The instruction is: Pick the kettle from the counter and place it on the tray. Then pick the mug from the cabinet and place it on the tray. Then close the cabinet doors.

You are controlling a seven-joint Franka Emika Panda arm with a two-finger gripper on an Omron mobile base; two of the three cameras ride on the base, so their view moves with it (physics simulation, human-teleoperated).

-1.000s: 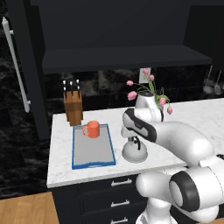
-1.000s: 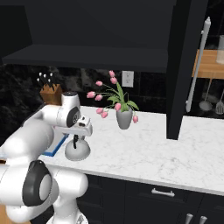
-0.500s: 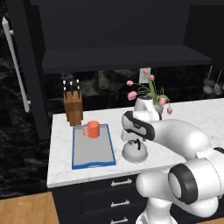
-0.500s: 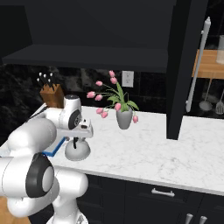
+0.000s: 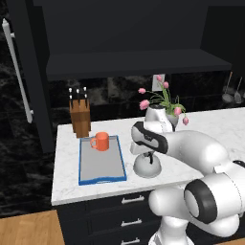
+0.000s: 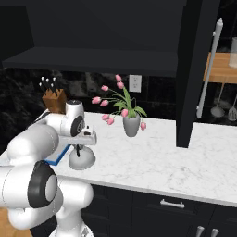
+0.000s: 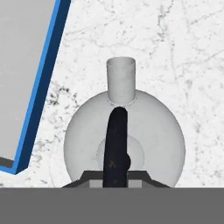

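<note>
We had the hand (image 7: 117, 177) closed on the kettle's (image 5: 147, 165) black arched handle (image 7: 117, 144), right above the dome; kettle sat on the bench (image 5: 201, 124) just right of the tray (image 5: 101, 165), not touching its blue rim; spout (image 7: 120, 78) pointed away from the hand. We judged the kettle rigid, smooth metal, probably moderately heavy and wider than the grip; body too broad and slick to pinch, so the handle top was the only sensible hold. A centred grip should keep it from swinging; off-centre it could tilt spout-down. The mug (image 5: 100, 141) already stood at the tray's far end, so we'd set the kettle on the near bare part.
</note>
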